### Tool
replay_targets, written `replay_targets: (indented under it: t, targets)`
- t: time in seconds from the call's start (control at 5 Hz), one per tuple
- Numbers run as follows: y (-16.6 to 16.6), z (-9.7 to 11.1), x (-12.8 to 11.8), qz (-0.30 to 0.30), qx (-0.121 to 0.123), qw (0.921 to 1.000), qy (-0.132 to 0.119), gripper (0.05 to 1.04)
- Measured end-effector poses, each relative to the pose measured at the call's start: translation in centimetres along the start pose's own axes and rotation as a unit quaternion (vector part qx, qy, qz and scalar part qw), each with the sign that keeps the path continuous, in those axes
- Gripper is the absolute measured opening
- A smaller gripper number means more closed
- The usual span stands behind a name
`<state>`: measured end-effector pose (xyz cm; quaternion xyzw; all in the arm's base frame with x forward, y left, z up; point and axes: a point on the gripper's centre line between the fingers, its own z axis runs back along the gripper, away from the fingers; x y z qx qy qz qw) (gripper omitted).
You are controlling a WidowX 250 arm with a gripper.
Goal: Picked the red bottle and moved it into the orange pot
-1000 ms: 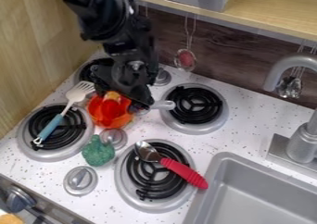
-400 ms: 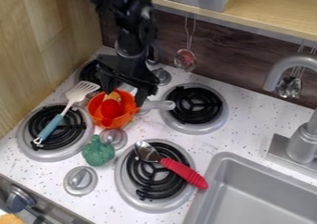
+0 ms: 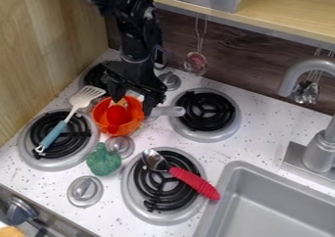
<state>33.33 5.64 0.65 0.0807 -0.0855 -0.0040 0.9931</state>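
White speckled countertop [image 3: 262,138]: carries the stove and the grey sink [image 3: 281,201], which is cut off at the right and lower edges. Black robot arm [image 3: 134,30]: enters from the top edge, its upper part out of frame, and partly hides the rear-left black coil burner [image 3: 93,78]. Grey curved faucet [image 3: 317,64]: cropped at the right edge. Black two-finger gripper [image 3: 133,102]: hangs over the pot, its fingers spread well apart; it covers part of the pot's rear rim. White slotted spatula with blue handle [image 3: 56,132]: lies across the front-left burner. Metal spoon with red handle [image 3: 190,180]: rests on the front-right burner. Orange plastic pot [image 3: 131,126]: stands between the burners; a grey handle [image 3: 171,111] emerges beside it, its join obscured. Green toy broccoli [image 3: 103,160]: in front of the pot. Red bottle with yellowish top [image 3: 118,115]: inside the pot, its underside hidden.
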Motion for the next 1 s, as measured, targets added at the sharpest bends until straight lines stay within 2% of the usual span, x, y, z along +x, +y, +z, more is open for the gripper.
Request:
replay_targets:
  t: [0.2, 0.4, 0.6, 0.8, 1.0]
  targets:
    - [-0.2, -0.5, 0.4, -0.031, -0.005, 0.9995, -0.007, 0.997]
    - [-1.1, -1.3, 0.7, -0.059, -0.025, 0.9979, -0.005, 0.997]
    - [-3.3, -1.3, 1.2, -0.081, -0.036, 0.9960, -0.012, 0.997]
    - [-5.3, -1.0, 1.5, -0.081, -0.038, 0.9957, -0.021, 0.997]
    - [-7.8, -0.5, 1.6, -0.056, -0.039, 0.9974, -0.025, 0.997]
